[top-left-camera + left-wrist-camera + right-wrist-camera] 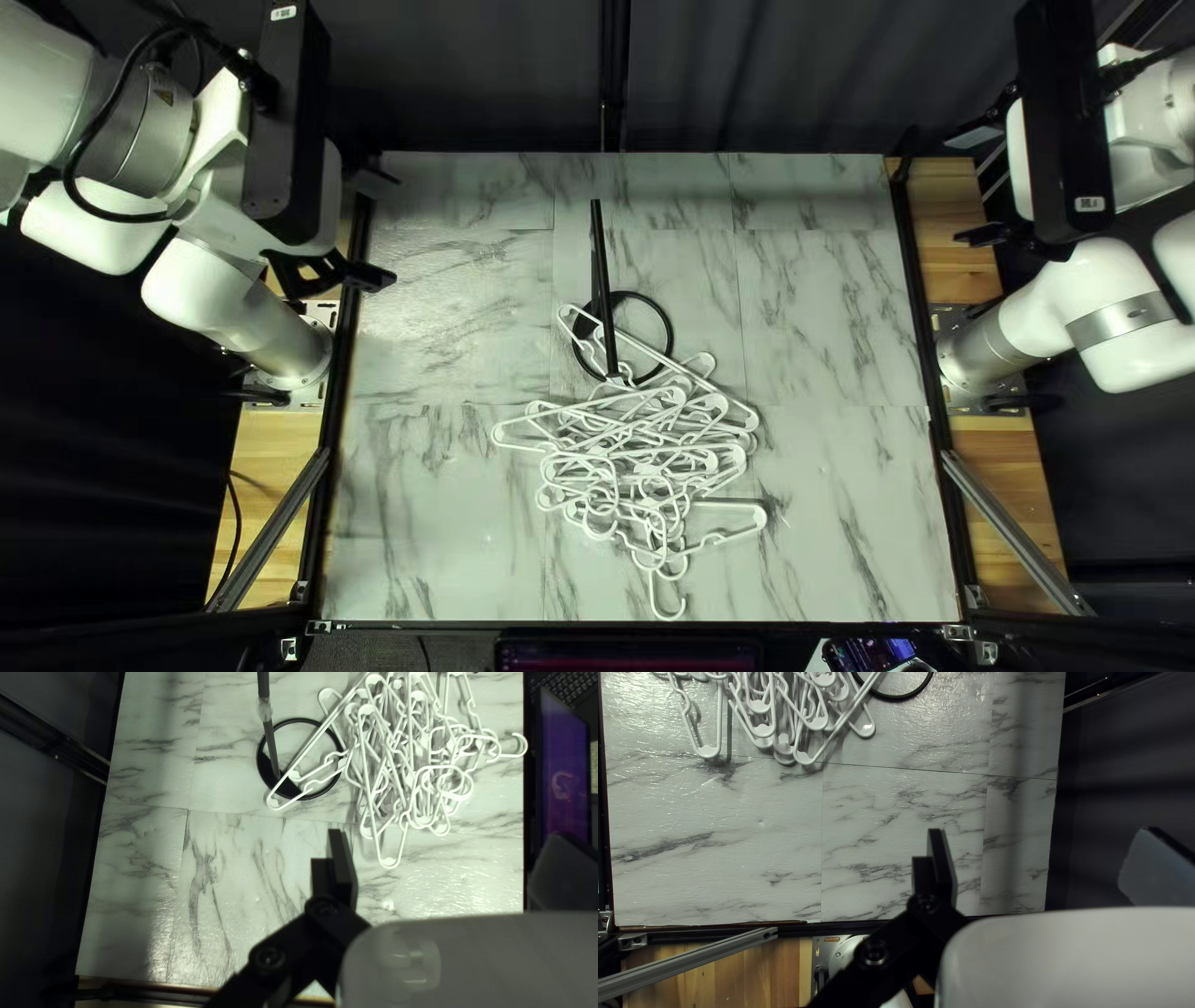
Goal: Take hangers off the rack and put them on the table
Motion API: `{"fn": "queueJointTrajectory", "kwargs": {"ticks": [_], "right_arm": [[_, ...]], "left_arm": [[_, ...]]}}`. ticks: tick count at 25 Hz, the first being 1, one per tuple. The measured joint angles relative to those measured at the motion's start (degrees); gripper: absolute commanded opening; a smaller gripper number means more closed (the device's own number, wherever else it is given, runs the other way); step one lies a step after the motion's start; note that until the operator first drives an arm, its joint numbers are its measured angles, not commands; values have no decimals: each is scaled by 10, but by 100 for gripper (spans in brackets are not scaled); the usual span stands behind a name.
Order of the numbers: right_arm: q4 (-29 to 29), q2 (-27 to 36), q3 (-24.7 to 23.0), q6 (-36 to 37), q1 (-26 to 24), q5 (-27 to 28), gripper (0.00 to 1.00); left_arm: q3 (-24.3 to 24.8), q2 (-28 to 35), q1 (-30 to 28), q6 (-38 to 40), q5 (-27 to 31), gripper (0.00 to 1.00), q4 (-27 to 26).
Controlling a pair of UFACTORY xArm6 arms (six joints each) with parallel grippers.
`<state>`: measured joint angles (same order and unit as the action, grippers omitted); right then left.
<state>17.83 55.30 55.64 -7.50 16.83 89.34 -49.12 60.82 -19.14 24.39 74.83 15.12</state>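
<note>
you have the white hangers (647,471) in a tangled heap on the marbled table (448,523), between the black rack (603,274) and the near edge, one overlapping the rack's ring base. your left gripper (376,230) and right gripper (964,187) each have their fingers apart, near opposite sides of the table.

Hangers (641,469) before rack (604,286), on table (822,498)
</note>
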Motion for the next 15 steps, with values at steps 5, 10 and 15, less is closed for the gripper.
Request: {"fn": "queueJointTrajectory", "kwargs": {"ticks": [5, 10, 15], "right_arm": [[0, 0, 0, 0, 0, 0, 100], [0, 0, 0, 0, 0, 0, 100], [0, 0, 0, 0, 0, 0, 100]], "left_arm": [[-49, -11, 88, -123, 16, 100, -66], [-54, -13, 94, -134, 19, 100, -73], [-54, -13, 94, -135, 19, 100, -73]]}}
